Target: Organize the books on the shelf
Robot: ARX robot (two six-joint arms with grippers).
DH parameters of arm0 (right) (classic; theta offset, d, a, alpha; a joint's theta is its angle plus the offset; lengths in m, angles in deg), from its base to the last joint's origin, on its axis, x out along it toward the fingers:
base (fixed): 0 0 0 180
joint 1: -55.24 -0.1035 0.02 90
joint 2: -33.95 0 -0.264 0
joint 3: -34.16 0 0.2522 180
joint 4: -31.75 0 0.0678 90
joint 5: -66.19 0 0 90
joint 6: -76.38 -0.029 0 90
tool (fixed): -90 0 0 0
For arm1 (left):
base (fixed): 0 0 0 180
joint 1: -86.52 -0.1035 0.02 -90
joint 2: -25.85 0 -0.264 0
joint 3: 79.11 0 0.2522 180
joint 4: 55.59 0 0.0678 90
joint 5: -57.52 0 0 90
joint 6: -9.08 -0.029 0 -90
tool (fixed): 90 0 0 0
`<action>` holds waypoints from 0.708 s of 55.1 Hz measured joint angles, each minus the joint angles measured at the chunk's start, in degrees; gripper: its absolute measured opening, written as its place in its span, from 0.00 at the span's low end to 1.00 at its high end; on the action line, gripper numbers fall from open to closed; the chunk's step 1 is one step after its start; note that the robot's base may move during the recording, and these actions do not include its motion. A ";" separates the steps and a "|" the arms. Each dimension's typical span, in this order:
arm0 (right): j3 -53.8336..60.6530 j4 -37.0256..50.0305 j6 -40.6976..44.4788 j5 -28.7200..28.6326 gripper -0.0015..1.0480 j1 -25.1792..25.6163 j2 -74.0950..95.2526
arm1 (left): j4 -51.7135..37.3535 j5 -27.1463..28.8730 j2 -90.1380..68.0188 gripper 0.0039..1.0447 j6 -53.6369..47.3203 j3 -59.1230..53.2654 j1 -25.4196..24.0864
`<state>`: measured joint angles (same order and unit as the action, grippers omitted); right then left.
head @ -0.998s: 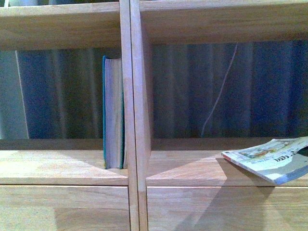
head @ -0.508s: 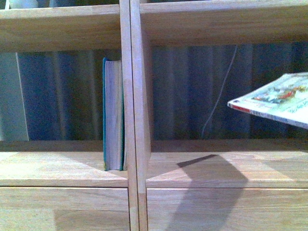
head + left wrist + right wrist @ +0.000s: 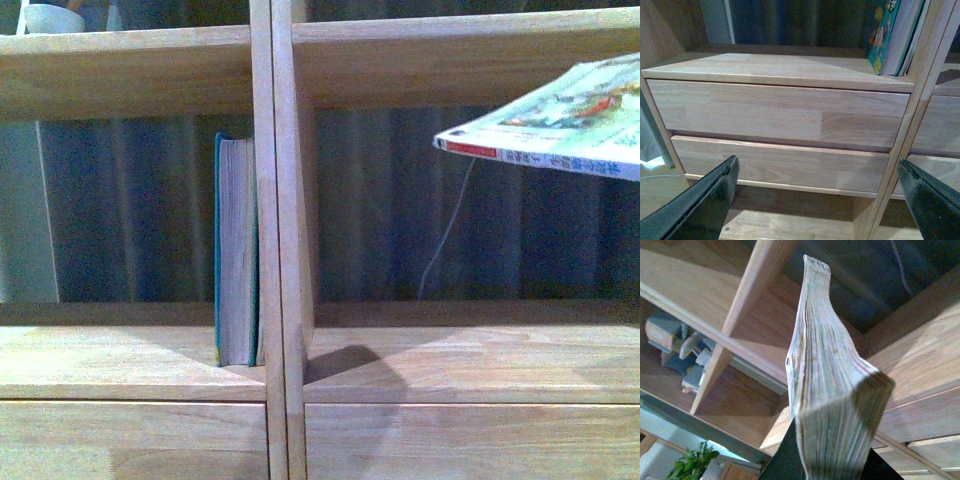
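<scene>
Right gripper (image 3: 832,460): the two dark fingers (image 3: 782,462) are clamped on one end of the paperback (image 3: 815,340), one on each face. The rest of the book runs out away from them unsupported. Its page block is thin and soft, and it bows along its length.

In the front view the paperback (image 3: 550,125) hangs in the air, touching nothing. It is tilted and sits in front of the upper right corner of the right compartment, overlapping the front edge of the board above. The cover is white and illustrated, and the edge has a red strip with dark lettering.

Left gripper (image 3: 817,165): its two black fingers (image 3: 705,205) are wide apart with nothing between them. It is low, in front of the drawer fronts (image 3: 780,112). Two of these are stacked in this view, plain and made of jointed wood.

Teal book (image 3: 235,260): upright in the left compartment, at the right end of its floor board. It stands close to the divider (image 3: 280,200), near the front edge, with its pale page edges facing outward.

Shelf (image 3: 420,60): light natural wood with visible grain, flat boards and square openings.

Count: three books, one held and two shelved. Two compartments are in view at this level.

Other: a thin white cord (image 3: 450,230) hangs behind the right compartment. A pale bowl (image 3: 50,15) sits on the top board at its left end. A green plant (image 3: 695,462) shows in the right wrist view.
</scene>
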<state>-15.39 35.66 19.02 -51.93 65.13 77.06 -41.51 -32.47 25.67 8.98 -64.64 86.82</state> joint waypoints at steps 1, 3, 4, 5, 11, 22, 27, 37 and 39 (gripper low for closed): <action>0.00 -0.04 -0.02 0.02 0.07 -0.17 -0.20 | 0.00 0.00 0.00 0.93 0.00 0.00 0.00; 0.00 -0.15 0.00 0.20 0.07 -0.96 -0.90 | 0.00 0.00 0.00 0.93 0.00 0.00 0.00; 0.00 -0.20 0.00 0.24 0.07 -1.14 -1.03 | 0.00 0.00 0.00 0.93 -0.02 0.00 0.00; 0.00 -0.28 0.00 0.37 0.07 -1.53 -1.31 | 0.00 -0.02 0.00 0.93 0.00 0.00 0.00; 0.00 -0.79 0.09 1.53 0.07 -3.54 -1.92 | 1.86 2.36 -0.98 0.93 2.78 0.61 0.28; 0.00 -0.96 0.31 3.21 0.07 -6.10 -1.75 | -3.85 -4.13 -15.56 0.93 14.95 4.81 -6.32; 0.00 -0.96 0.59 3.50 0.07 -6.69 -1.68 | -6.95 -8.52 -20.09 0.93 16.96 7.28 -10.69; 0.00 -0.92 1.07 3.91 0.07 -6.99 -0.98 | -10.54 -19.19 -26.71 0.93 21.24 12.79 -17.70; 0.00 -0.90 1.14 4.02 0.07 -7.06 -0.83 | -11.13 -21.09 -27.93 0.93 22.14 14.12 -18.36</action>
<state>-15.39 34.76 20.15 -47.91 58.07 76.23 -52.64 -53.56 -2.26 31.12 -50.52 68.46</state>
